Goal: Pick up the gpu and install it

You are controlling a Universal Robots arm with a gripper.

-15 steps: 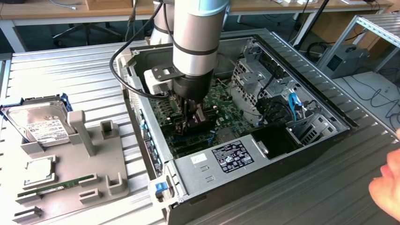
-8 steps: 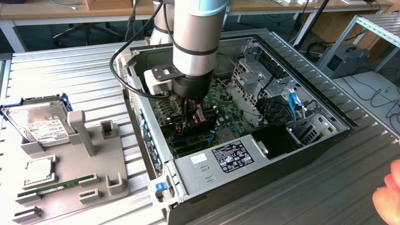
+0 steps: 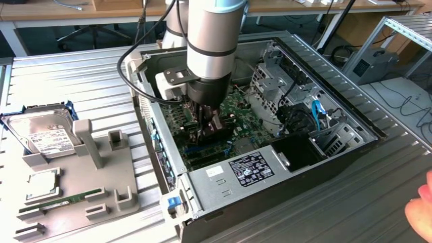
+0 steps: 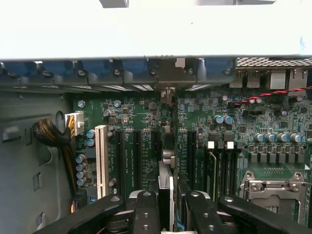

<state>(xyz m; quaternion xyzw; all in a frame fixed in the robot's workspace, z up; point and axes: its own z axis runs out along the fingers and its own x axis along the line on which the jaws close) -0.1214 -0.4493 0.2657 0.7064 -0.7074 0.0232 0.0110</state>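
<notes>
A: Where is the arm (image 3: 209,45) working?
B: It is reaching straight down into the open PC case (image 3: 351,114), which is lying on its side on the ribbed metal tabletop (image 3: 74,76). The tool (image 3: 206,132) is hanging low over the green motherboard (image 3: 240,109).

A: And the gpu?
B: The tool is gripping the gpu (image 4: 165,192), its fingers (image 4: 145,214) clamped on either side of it. In the wrist view the card is standing on edge between them, in line with the black slots (image 4: 137,151) and well to the right of the white slot (image 4: 101,161). Whether it is seated yet, I cannot tell.

A: What is lying outside the case?
B: On the exterior view's left, a grey holder (image 3: 74,187) is carrying a hard drive (image 3: 40,132) in a blue frame, a square silver chip (image 3: 42,183) and a thin green memory stick (image 3: 59,201).

A: Anyone nearby?
B: A hand (image 3: 422,210) is showing at the exterior view's right edge, well apart from the arm.
</notes>
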